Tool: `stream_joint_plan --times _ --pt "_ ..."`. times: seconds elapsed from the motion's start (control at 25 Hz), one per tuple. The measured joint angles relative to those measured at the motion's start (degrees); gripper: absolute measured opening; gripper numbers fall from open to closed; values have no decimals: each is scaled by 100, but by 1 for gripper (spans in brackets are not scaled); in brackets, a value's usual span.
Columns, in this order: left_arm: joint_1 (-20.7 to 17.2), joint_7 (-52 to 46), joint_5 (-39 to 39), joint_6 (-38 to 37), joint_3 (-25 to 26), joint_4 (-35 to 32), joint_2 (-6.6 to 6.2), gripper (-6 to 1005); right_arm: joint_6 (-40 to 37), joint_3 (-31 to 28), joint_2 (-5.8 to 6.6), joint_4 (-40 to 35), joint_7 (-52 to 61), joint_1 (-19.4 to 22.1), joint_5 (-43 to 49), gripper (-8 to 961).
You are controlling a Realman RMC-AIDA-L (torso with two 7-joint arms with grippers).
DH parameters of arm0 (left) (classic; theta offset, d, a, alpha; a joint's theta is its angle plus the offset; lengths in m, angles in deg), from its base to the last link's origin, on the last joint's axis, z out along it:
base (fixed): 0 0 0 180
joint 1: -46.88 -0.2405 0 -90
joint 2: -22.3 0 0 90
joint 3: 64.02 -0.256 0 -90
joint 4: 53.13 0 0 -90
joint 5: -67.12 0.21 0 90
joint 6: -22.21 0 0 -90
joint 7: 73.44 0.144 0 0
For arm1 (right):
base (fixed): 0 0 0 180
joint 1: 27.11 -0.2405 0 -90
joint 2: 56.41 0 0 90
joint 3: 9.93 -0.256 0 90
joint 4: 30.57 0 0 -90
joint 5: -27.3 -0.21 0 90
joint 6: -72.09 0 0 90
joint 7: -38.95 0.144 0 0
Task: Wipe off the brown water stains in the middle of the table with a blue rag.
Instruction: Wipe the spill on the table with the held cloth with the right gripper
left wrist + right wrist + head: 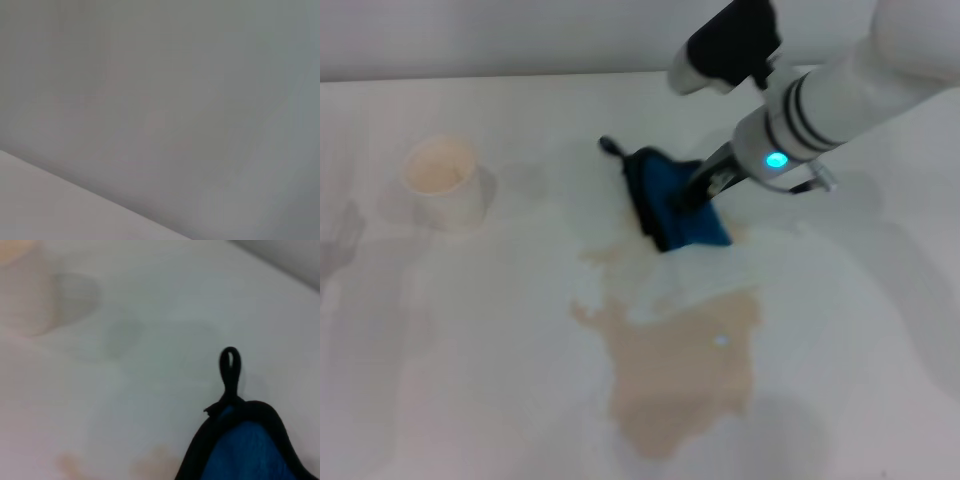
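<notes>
Head view: the right gripper (695, 195), jaws closed on the blue rag (675, 205), presses it to the counter (470, 350) at the far edge of the brown water stains (680, 370); most of the puddle remains

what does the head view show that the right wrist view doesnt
Only the head view shows the right gripper pressed onto the blue rag and the large body of the brown water stains nearer the robot. Only the right wrist view shows the rag's black loop tab close up. Both show the rag, the white table, small stain patches by the rag, and the cream paper cup. The left gripper appears in neither.
</notes>
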Motion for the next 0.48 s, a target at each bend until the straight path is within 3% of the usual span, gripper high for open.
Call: stream_joint_plan --times 0.28,0.48 --pt "8 0 -1 -26 -1 0 -9 860 72 1235 -4 -94 -1 -22 -1136 137" --pt "4 0 -2 -30 0 0 -9 860 -32 1786 -4 -384 -7 49 -1536 136"
